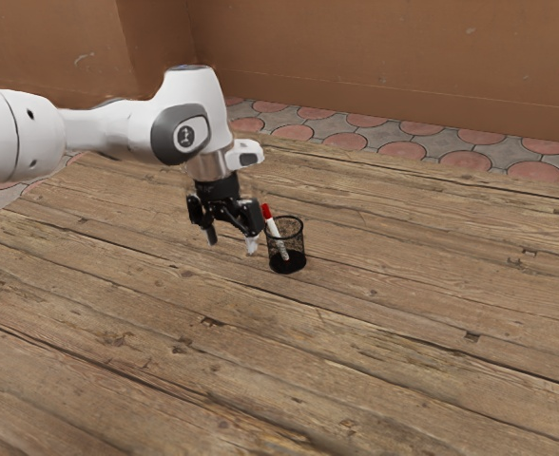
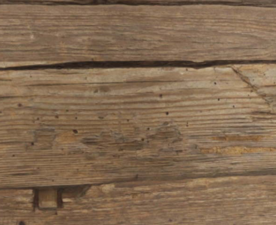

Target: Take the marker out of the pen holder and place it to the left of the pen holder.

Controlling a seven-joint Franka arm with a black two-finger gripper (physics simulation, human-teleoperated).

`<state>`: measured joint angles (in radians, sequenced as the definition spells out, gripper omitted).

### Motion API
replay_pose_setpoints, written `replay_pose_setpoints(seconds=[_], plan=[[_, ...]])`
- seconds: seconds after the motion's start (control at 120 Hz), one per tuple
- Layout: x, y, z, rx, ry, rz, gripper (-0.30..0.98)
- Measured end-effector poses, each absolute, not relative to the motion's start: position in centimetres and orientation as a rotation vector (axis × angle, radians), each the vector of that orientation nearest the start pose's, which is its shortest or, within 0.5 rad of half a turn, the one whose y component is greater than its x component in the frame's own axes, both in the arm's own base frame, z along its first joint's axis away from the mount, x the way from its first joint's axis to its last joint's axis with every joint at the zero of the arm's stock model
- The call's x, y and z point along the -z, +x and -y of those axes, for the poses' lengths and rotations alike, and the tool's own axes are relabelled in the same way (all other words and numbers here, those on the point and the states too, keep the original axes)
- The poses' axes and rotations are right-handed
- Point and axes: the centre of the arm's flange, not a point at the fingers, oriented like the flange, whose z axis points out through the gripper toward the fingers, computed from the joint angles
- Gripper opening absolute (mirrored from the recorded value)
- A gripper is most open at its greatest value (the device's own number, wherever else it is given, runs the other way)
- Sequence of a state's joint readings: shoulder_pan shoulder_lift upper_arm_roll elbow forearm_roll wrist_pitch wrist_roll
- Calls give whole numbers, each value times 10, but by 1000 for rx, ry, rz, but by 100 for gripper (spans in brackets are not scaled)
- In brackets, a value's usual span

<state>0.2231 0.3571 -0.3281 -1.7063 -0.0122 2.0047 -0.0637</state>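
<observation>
My pincer (image 1: 232, 244) is spread, just beside the pen holder (image 1: 297, 257); marker (image 1: 274, 230) leans in it w/ red end up.

No readable words or numbers, small dark emblem (image 1: 186, 135) on white arm (image 1: 192, 90)
</observation>
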Motion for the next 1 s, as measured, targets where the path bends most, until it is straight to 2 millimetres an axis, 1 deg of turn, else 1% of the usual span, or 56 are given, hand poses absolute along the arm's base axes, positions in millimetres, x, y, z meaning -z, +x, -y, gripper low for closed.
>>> replay_pose_setpoints(seconds=[0.092,0.175,0.267,0.317,0.342,0.392,0.45,0.508,0.558,0.675,0.808,0.908,1.0], plan=[[-369,640,57,22,-3268,-8,69],[-357,641,65,88,-3281,12,69],[-357,645,83,159,-3299,44,69],[-356,645,85,174,-3301,78,69],[-354,646,83,174,-3300,104,69],[-344,651,63,164,-3289,194,68],[-335,664,40,179,-3278,291,68],[-332,676,27,217,-3266,349,69],[-325,683,17,267,-3249,375,69],[-319,694,3,407,-3203,374,69],[-328,708,-9,595,-3162,370,69],[-338,724,-15,731,-3139,368,69],[-333,736,-16,794,-3134,361,69]])
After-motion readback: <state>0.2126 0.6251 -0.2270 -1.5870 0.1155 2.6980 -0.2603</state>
